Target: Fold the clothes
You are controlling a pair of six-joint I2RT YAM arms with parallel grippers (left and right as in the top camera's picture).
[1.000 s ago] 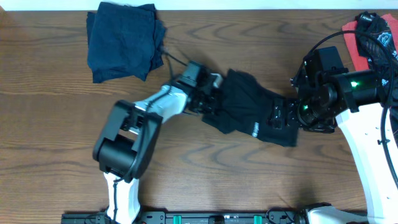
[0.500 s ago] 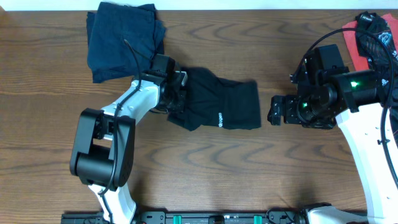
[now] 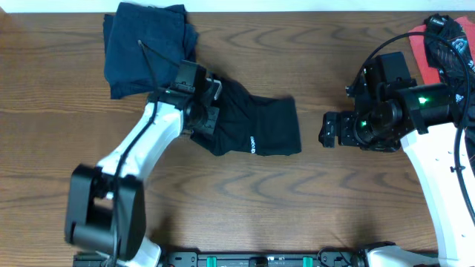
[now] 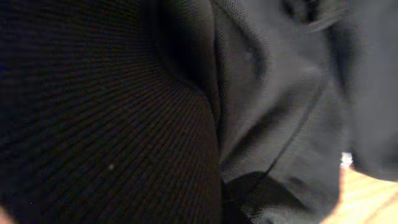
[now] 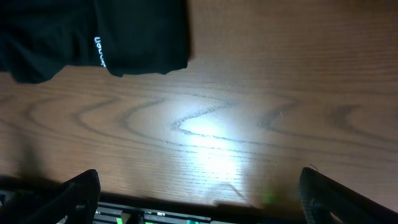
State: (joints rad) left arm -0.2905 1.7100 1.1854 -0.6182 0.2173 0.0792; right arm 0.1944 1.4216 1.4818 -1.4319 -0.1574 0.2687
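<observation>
One black shirt lies on the table. The left gripper pinches its left end. The right gripper sits just right of it, fingers spread wide. A navy pile lies behind it.

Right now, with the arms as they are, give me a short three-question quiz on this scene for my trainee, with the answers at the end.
1. True or false: the right hand is touching the black shirt.
2. Pick one. The dark blue folded pile lies: A) at the far edge, on the robot's left; B) under the right hand; C) at the near edge, in the middle.
3. Which hand grips the black shirt?

Key
1. False. It is open and apart from the shirt.
2. A.
3. The left hand, shut on the shirt's left end.
</observation>
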